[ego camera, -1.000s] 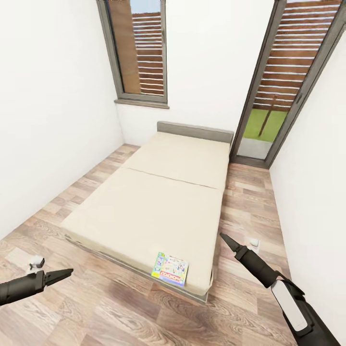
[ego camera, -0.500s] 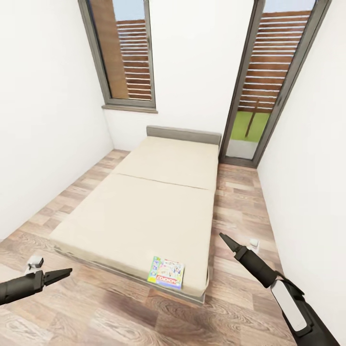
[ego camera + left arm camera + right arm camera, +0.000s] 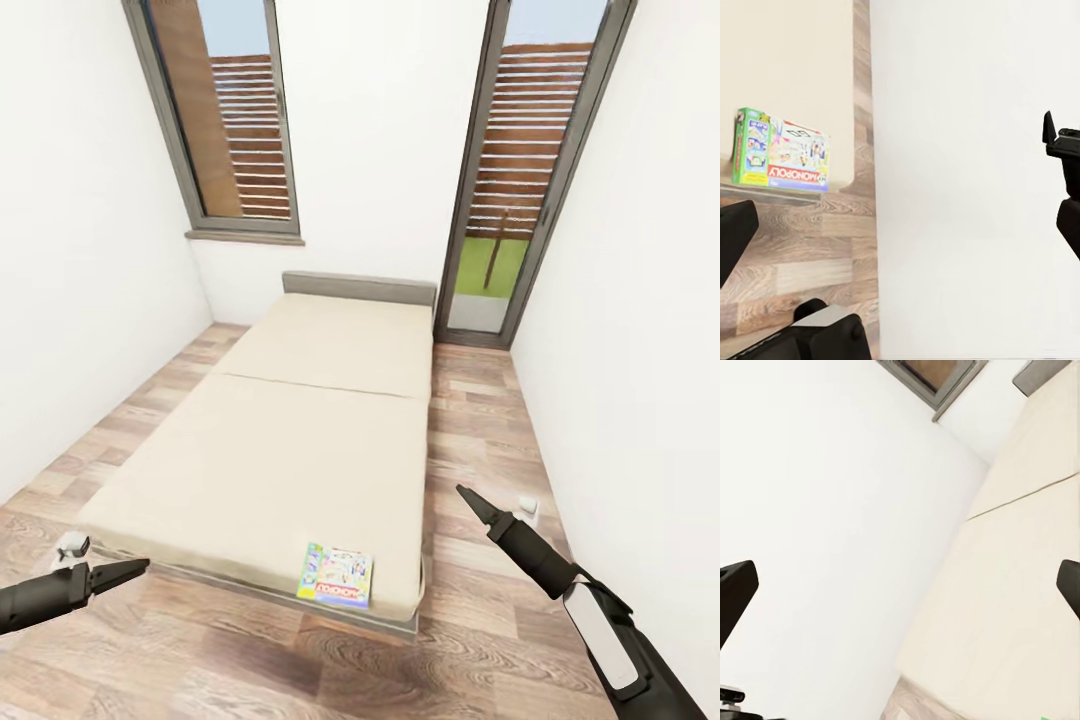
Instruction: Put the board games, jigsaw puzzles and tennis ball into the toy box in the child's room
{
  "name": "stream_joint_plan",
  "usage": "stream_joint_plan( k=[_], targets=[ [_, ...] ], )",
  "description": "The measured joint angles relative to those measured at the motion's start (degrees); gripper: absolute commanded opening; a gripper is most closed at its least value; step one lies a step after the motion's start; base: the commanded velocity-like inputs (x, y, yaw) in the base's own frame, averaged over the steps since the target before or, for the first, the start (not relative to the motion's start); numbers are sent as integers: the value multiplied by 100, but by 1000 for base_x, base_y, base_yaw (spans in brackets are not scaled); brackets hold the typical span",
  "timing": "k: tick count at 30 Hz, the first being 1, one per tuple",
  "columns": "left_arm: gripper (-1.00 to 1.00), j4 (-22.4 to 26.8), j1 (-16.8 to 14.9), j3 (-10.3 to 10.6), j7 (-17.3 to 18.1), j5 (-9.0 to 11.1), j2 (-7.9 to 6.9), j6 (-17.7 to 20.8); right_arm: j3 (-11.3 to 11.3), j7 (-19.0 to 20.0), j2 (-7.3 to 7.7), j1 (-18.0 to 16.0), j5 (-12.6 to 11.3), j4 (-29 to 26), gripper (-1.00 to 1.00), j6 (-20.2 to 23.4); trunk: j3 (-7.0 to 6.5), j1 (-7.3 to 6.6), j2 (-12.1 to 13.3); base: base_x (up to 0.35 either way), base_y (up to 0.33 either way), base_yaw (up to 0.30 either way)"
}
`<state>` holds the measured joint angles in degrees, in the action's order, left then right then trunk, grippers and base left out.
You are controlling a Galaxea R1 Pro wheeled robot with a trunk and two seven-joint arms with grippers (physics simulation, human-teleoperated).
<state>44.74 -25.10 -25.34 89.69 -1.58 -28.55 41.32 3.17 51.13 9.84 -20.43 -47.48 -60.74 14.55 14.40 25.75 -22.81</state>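
Currently facing the bed (image 3: 300, 440) in the child's room: beige mattress in two sections, grey headboard (image 3: 358, 288) against the far white wall, wood-plank floor (image 3: 480, 420) on both sides. One board game (image 3: 336, 577), green-edged with a red banner, lying flat on the mattress at the near foot edge, toward the bed's right corner and just inside the rim. Same box (image 3: 781, 151) noted in the left wrist view, lettering "MONOPOLY" legible on the banner, resting on the mattress edge above the grey frame. Sliver of green at the lower edge of the right wrist view, possibly that box; too little visible to confirm.

Left gripper (image 3: 120, 572) held low over the floor, off the bed's near left corner, well apart from the box; fingers seen as one dark point in the head view, yet wide apart at the frame edges of the left wrist view, so recorded as spread, holding nothing. Right gripper (image 3: 475, 505) held over the floor beside the bed's right edge, clear of the mattress; fingers (image 3: 735, 596) likewise standing wide apart in the right wrist view, nothing between them.

Two tall grey-framed windows (image 3: 225, 120) in the far wall, slatted fence and grass beyond. Small white fitting (image 3: 528, 508) beside the right gripper is part of the robot.
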Motion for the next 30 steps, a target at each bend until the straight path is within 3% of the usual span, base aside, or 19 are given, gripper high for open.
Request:
stream_joint_plan(
  k=[30],
  targets=[
    [100, 0, 0, -2, 0, 0, -10, 1, -1, -18, -7, 0, 1, 0, 100, 0, -269, 0, 0, 0, 218, -166]
  ],
)
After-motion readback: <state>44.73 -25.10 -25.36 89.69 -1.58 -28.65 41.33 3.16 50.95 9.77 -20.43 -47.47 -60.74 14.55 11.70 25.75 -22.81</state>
